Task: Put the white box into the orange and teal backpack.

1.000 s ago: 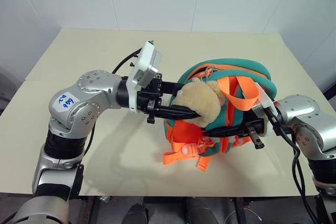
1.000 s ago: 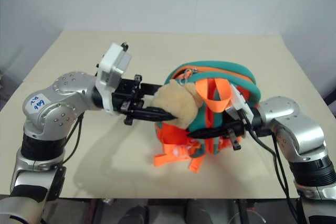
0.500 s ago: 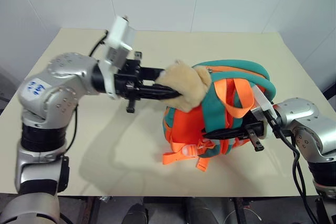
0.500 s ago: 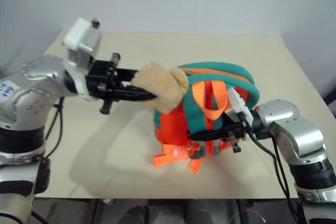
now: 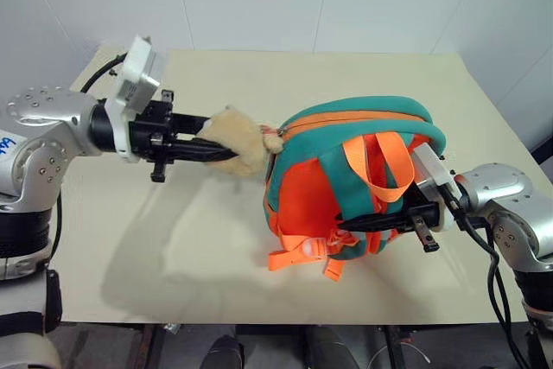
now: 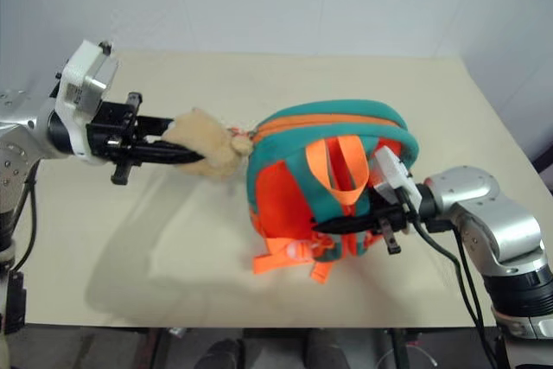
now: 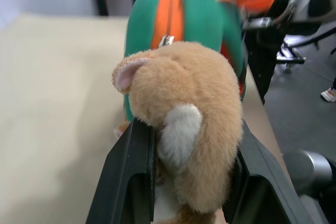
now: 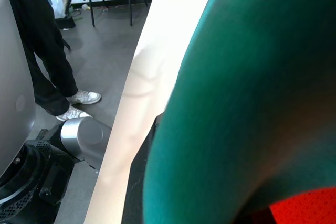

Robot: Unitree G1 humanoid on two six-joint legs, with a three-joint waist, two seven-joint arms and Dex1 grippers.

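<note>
Left claw [image 5: 220,151] is clenched on the tan plush toy [image 5: 237,138] that hangs from the zipper at the top of the orange and teal backpack [image 5: 346,183]; the left wrist view shows the plush [image 7: 184,129] squeezed between the two black fingers [image 7: 126,177], with the zipper pull and the teal seam just beyond it. Drawing the toy out sideways, away from the bag and toward the robot's left, reads as a way of pulling the zipper along its orange track, so the plush serves as a handle for closing the bag. Right claw [image 5: 346,222] is closed on the other side, its fingers pressed in among the orange straps low on the backpack's front; this looks like a bracing hold that keeps the soft bag standing on the desk [image 5: 216,239] and stops it sliding after the pull. Whether the zipper has closed all the way I cannot tell, though the seam looks mostly shut from above. No white box is visible on the desk or in either claw, so its place relative to them cannot be told; judging by that, the box is most likely already in the bag, which is now being zipped shut.
</note>
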